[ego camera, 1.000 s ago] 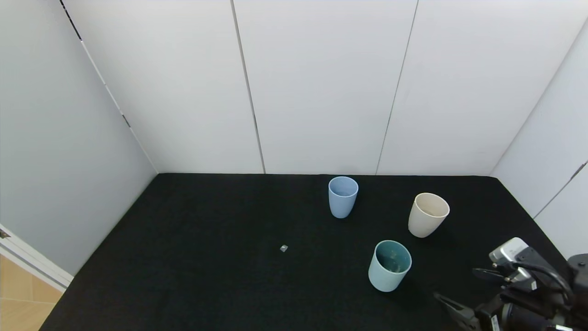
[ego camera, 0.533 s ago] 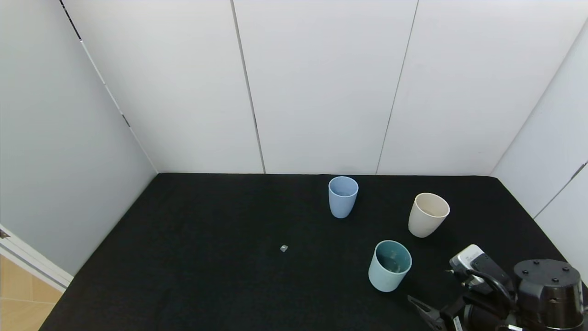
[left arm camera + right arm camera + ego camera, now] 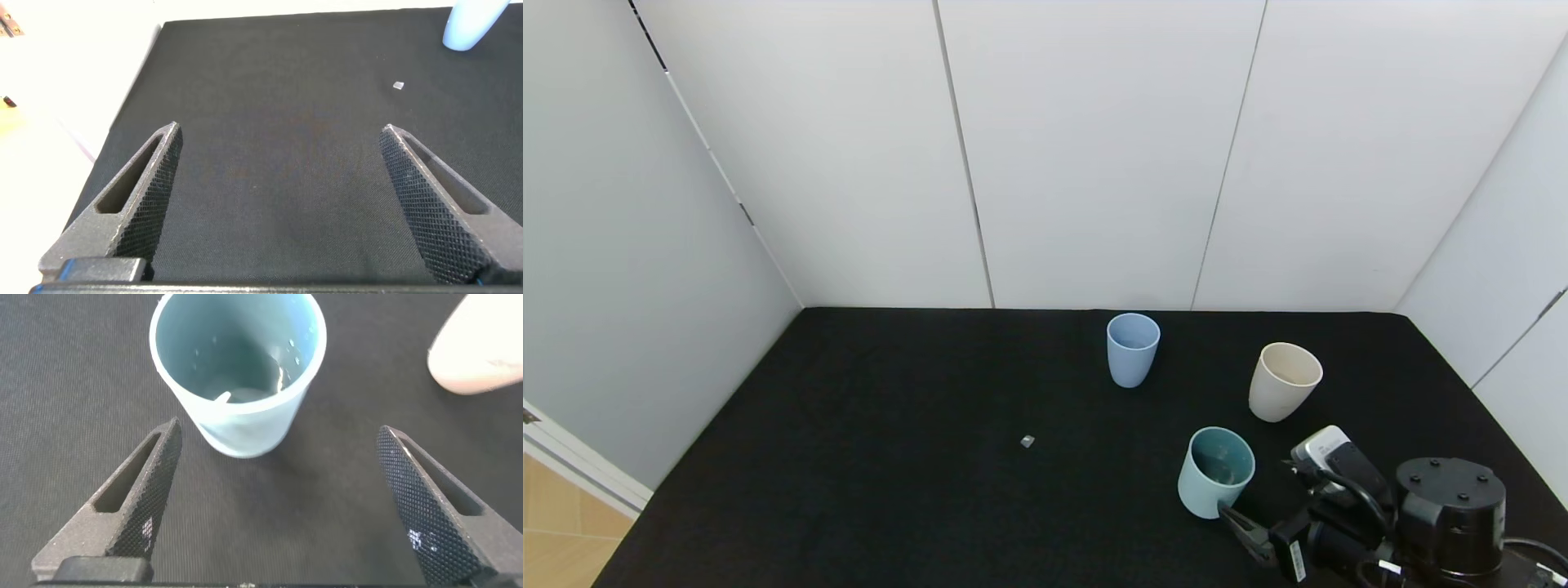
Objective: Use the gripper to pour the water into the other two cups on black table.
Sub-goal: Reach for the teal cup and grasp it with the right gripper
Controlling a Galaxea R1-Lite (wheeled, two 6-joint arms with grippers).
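Mint-green, with a dark teal inside, the cup [image 3: 1215, 472] stands upright on the black table [image 3: 890, 490]; all else is placed from it. The right gripper [image 3: 278, 498] sits just beside it on the near right, fingers spread wide with nothing between them, the cup ahead of the gap and untouched. Faint glints of water [image 3: 245, 371] show inside the cup. Farther back and to the right stands the cream-beige cup [image 3: 1284, 381]; farther back and slightly left, the light blue cup [image 3: 1132, 349]. Both are upright and well apart from the mint-green one. A small grey speck [image 3: 1027, 441] lies on the table to its left. The left gripper [image 3: 278, 204] hangs wide open over bare table, holding nothing.
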